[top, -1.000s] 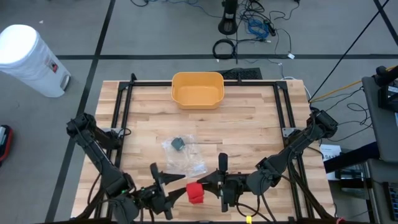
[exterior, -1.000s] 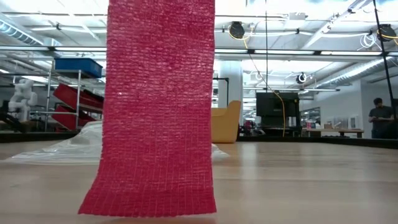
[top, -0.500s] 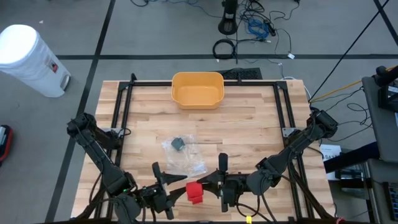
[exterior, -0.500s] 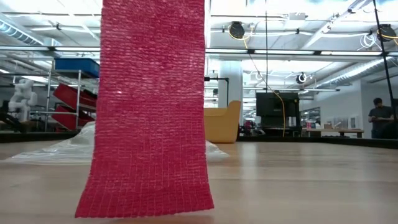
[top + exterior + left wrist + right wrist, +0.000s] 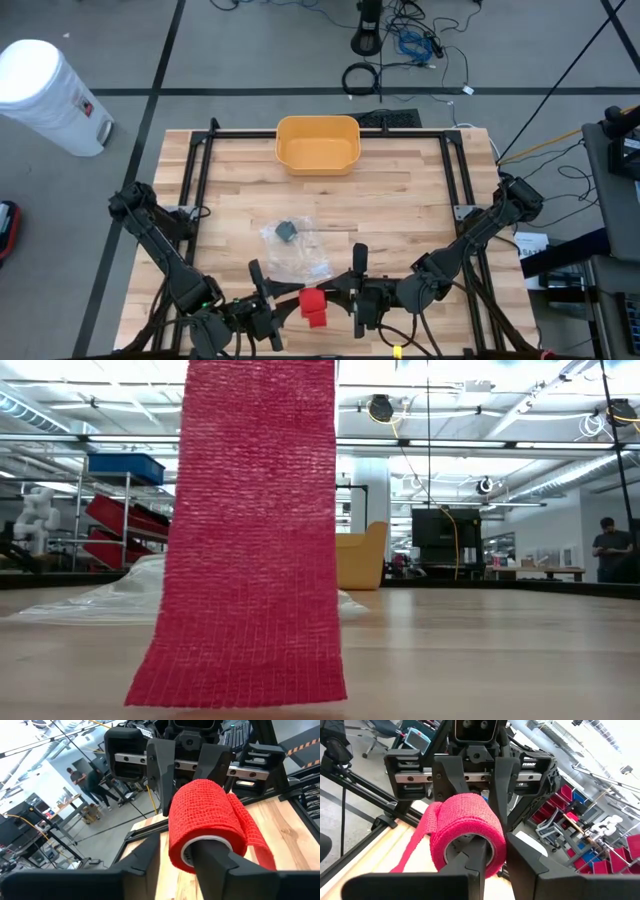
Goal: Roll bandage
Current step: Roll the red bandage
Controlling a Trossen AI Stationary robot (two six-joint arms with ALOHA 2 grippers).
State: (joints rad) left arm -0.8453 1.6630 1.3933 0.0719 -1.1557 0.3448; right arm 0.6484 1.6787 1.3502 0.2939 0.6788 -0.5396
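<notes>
Mid-roll step: red bandage roll (image 5: 314,308) held up at the 6 o'clock edge of the worktop (image 5: 400,200), between both grippers, its loose tail (image 5: 250,560) hanging down to the wood. Right gripper (image 5: 357,298) sits at the roll's 3 o'clock side; in the right wrist view one finger (image 5: 475,865) runs into the core and the other lies outside the wrap, so it looks pinched on the roll wall, jaws narrow. Left gripper (image 5: 262,300) at the roll's 9 o'clock side; left wrist view shows a finger (image 5: 210,857) poking into the core from that end, jaws about a quarter open. Whether it really grips the roll I cannot tell.

Next move, as a guess: left firms up its hold, then the roll gets turned to take up the hanging tail.

Hard to read: low view is about a third filled by the tail, grippers cut off above. Clear plastic wrapper (image 5: 295,250) with a small dark thing on it lies near centre; yellow bin (image 5: 318,143) at 12 o'clock
</notes>
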